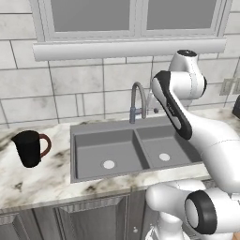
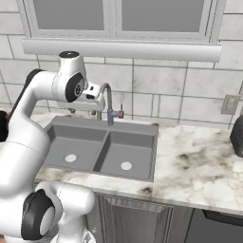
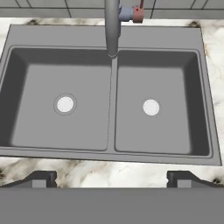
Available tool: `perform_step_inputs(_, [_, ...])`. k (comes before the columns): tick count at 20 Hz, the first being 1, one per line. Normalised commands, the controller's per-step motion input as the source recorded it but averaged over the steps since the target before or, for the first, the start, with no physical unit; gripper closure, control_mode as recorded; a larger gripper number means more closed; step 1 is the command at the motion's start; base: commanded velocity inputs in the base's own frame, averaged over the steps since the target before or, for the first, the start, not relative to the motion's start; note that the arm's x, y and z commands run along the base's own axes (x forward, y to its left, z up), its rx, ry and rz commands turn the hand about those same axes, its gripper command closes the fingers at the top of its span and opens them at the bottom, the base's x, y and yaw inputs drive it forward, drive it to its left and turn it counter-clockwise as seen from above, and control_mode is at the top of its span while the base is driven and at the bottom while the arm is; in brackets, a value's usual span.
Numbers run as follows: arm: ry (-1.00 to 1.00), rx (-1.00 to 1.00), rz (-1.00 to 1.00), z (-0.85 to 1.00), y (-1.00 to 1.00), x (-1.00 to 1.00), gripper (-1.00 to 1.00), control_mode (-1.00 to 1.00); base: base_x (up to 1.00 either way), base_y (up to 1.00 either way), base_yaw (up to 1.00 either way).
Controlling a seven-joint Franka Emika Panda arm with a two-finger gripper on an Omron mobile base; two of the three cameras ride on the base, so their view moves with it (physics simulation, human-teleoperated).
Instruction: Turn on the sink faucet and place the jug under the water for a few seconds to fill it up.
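Note:
The jug [image 1: 30, 147], black with a reddish-brown handle, stands upright on the marble counter left of the sink [image 1: 93, 128]. The sink faucet [image 1: 137, 101] rises behind the divider between the two basins, and I see no water coming from it. In the right base view my gripper [image 2: 85, 113] hangs high over the left basin, just left of the faucet [image 2: 108, 100] and its small red lever [image 2: 120, 113]. The hand view looks straight down into the sink [image 3: 109, 38], with the spout [image 3: 112, 26] at the top. The fingertips [image 3: 41, 178] stand wide apart, holding nothing. My gripper [image 3: 111, 179] is open.
A tiled wall and a window sill [image 1: 126, 48] run behind the sink. A wall outlet [image 2: 230, 104] and a dark object [image 2: 237, 135] are at the far right of the counter. Cabinet doors [image 1: 89, 218] sit below the counter's front edge.

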Motion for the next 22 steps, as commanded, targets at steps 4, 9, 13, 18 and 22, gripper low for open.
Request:
perform_step_inputs(4, [0.0,0.0,0.0,0.0,0.0,0.0,-1.0,1.0,0.0,-0.11,0.0])
perform_step_inputs(9, [0.0,0.0,0.0,0.0,0.0,0.0,-1.0,1.0,0.0,-0.01,0.0])
perform_step_inputs(13, [0.0,0.0,0.0,0.0,0.0,0.0,-1.0,1.0,0.0,0.0,0.0])
perform_step_inputs(18, [0.0,0.0,0.0,0.0,0.0,0.0,-1.0,1.0,0.01,0.0,0.0])
perform_step_inputs(22, [0.0,0.0,0.0,0.0,0.0,0.0,-1.0,1.0,0.05,0.0,0.0])
